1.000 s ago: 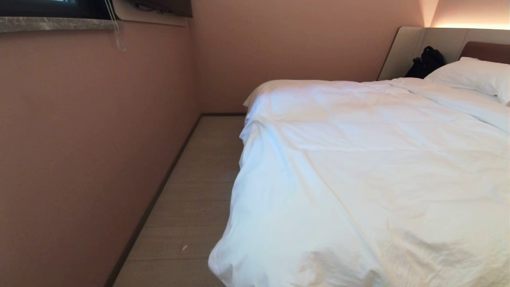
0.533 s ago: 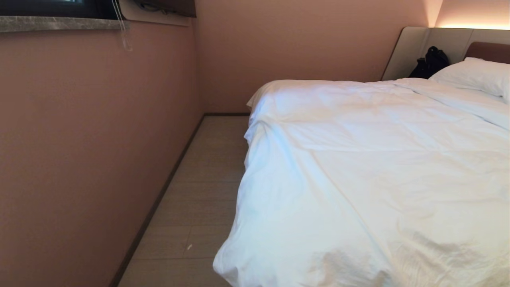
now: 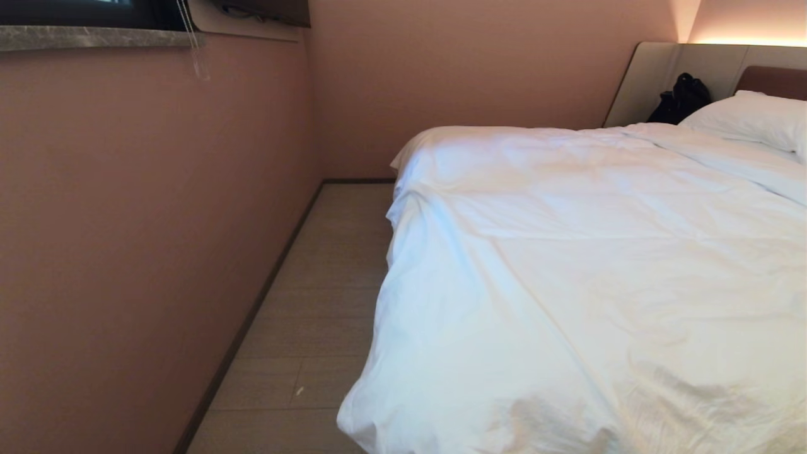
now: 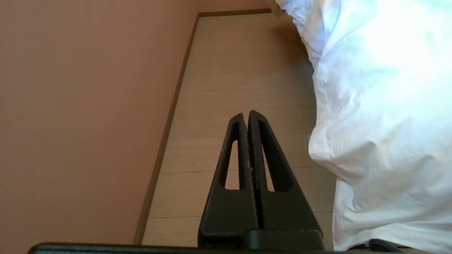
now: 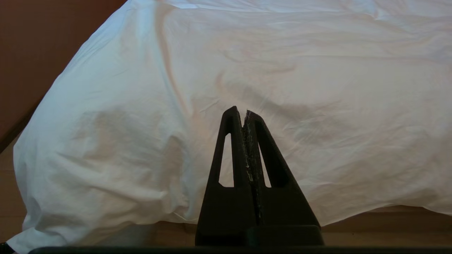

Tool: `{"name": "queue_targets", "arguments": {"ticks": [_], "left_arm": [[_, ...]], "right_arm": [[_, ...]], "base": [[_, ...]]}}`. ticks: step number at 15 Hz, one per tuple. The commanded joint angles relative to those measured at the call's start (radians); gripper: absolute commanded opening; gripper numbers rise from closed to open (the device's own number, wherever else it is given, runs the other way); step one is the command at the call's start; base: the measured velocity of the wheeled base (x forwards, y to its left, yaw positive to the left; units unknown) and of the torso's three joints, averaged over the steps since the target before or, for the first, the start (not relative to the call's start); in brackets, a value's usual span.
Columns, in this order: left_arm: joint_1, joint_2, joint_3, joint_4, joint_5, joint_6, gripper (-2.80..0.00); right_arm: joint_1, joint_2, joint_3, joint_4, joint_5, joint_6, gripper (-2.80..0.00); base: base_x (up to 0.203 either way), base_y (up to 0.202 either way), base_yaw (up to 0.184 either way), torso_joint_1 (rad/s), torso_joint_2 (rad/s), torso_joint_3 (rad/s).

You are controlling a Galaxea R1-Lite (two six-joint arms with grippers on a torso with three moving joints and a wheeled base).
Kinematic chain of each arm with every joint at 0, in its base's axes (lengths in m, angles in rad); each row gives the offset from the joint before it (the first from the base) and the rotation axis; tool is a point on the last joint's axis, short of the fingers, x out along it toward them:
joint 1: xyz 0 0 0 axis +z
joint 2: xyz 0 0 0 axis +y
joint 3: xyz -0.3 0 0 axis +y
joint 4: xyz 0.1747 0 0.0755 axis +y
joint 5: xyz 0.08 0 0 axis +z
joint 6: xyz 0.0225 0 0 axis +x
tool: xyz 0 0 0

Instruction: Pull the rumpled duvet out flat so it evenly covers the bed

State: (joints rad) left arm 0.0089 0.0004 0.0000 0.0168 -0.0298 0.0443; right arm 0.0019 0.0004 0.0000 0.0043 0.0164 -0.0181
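**Duvet spread, grippers idle: risks from this stance**

At the foot corner of the bed point(image 3: 637, 82) we stand with both arms parked low and out of the head view. Our left gripper point(image 4: 248, 113) has its fingers pressed together, holding nothing, and points along the floor strip point(image 3: 315, 302) between the wall point(image 3: 139, 239) and the mattress side. Our right gripper point(image 5: 244, 110) is likewise pinched closed and empty, aimed at the hanging foot end of the duvet point(image 3: 599, 271).

The duvet lies across the mattress up to just short of the pillow point(image 3: 750, 116), with shallow wrinkles and a bulged corner drooping over the near left side. A black bag point(image 3: 678, 101) sits by the headboard.

Judgement: coverage looks nearly even; only small smoothing seems left.

What could go wrong:
- A pull on the near corner would drag the top edge away from the pillow, since nothing anchors the far end.
- Closed fingers pushed into the cloth would bunch it rather than grip it.
- The narrow floor strip leaves little room; a swing of the left arm could strike the wall.
- An uneven one-handed tug would skew the overhang.
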Motion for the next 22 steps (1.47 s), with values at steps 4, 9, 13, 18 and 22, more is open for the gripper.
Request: {"name": "queue_targets", "arguments": {"ticks": [4, 9, 13, 18, 22], "left_arm": [[0.000, 0.000, 0.000, 0.000, 0.001, 0.000, -2.80], [0.000, 0.000, 0.000, 0.000, 0.001, -0.001, -2.80], [0.000, 0.000, 0.000, 0.000, 0.001, -0.001, -2.80], [0.000, 0.000, 0.000, 0.000, -0.001, -0.001, -2.80], [0.000, 0.000, 0.000, 0.000, 0.007, -0.006, -2.80]], "right_arm": [[0.001, 0.000, 0.000, 0.000, 0.000, 0.000, -2.80], [0.001, 0.000, 0.000, 0.000, 0.000, 0.000, -2.80], [0.001, 0.000, 0.000, 0.000, 0.000, 0.000, -2.80], [0.001, 0.000, 0.000, 0.000, 0.000, 0.000, -2.80], [0.001, 0.000, 0.000, 0.000, 0.000, 0.000, -2.80]], "base": [[0.000, 0.000, 0.000, 0.000, 0.00, 0.000], [-0.183, 0.000, 0.001, 0.004, 0.00, 0.003], [-0.195, 0.000, 0.000, 0.002, 0.00, 0.002], [-0.165, 0.000, 0.002, 0.001, 0.00, 0.003], [0.000, 0.000, 0.000, 0.000, 0.00, 0.000]]}}
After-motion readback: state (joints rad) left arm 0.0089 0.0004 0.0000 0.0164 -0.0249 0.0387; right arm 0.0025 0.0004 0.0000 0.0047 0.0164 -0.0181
